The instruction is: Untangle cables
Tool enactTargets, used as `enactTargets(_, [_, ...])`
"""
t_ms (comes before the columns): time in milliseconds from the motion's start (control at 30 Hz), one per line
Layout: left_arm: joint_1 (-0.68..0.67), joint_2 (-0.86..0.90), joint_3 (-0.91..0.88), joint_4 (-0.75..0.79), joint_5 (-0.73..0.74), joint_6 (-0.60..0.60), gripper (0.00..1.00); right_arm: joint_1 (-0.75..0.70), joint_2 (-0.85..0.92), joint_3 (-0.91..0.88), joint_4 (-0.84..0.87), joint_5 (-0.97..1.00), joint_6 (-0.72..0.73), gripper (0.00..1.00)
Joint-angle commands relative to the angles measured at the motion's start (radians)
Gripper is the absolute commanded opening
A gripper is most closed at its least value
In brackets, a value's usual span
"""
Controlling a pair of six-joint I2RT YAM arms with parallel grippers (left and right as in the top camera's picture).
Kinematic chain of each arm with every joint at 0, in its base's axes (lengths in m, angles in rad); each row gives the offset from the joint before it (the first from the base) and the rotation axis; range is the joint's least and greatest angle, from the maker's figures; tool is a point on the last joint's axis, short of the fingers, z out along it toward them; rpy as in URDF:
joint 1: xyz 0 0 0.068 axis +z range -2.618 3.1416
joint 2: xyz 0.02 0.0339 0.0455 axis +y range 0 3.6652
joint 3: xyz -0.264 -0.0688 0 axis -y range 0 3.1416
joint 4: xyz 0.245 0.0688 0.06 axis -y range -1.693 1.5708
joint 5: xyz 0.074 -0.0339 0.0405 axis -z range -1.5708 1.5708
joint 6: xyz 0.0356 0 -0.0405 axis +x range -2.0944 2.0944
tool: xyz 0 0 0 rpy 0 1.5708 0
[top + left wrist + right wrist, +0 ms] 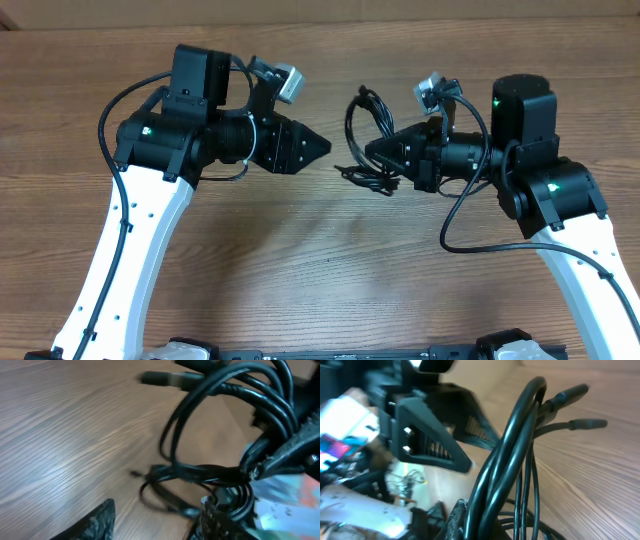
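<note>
Overhead shows the right gripper (372, 150) clamped on the cables (366, 178) between the arms, left gripper (318, 145) spread wide just beside them — cords likely light, limp, springy — best taken at a free loop.

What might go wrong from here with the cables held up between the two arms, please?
1. The right fingers pinch several strands of the cables together, so pulling may tighten the tangle.
2. The left fingers, open, face overlapping loops and could close on more than one cord.
3. The free plug connectors could snag in a loop.
</note>
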Motion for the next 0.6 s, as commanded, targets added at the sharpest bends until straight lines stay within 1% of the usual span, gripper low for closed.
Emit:
enactTargets(0, [0.000, 0.001, 0.019, 0.007, 0.154, 0.089, 0.63, -0.002, -0.019, 0.037, 0.040, -0.109, 0.054, 0.04])
enactTargets(200, [0.000, 0.002, 0.019, 0.011, 0.154, 0.089, 0.70, -0.002, -0.019, 0.037, 0.091, -0.264, 0.055, 0.04])
enactTargets(300, [-0.005, 0.002, 0.019, 0.030, 0.158, 0.088, 0.73, -0.002, -0.019, 0.037, 0.097, -0.303, 0.077, 0.04])
enactTargets(367, [-0.018, 0.002, 0.019, 0.050, 0.170, 0.088, 0.73, 0.010, -0.019, 0.037, 0.101, -0.333, 0.083, 0.04])
enactTargets(400, [-0.025, 0.002, 0.019, 0.058, 0.177, 0.088, 0.70, 0.014, -0.019, 0.037, 0.101, -0.333, 0.084, 0.04])
enactTargets(433, [-0.032, 0.002, 0.019, 0.068, 0.177, 0.088, 0.62, 0.023, -0.019, 0.037, 0.101, -0.335, 0.088, 0.04])
enactTargets(467, [-0.035, 0.002, 0.019, 0.074, 0.177, 0.088, 0.49, 0.031, -0.019, 0.037, 0.101, -0.335, 0.092, 0.04])
enactTargets(533, [-0.038, 0.002, 0.019, 0.079, 0.176, 0.089, 0.06, 0.039, -0.019, 0.037, 0.101, -0.333, 0.092, 0.04])
enactTargets(567, [-0.038, 0.002, 0.019, 0.078, 0.176, 0.089, 0.04, 0.039, -0.019, 0.037, 0.101, -0.333, 0.092, 0.04])
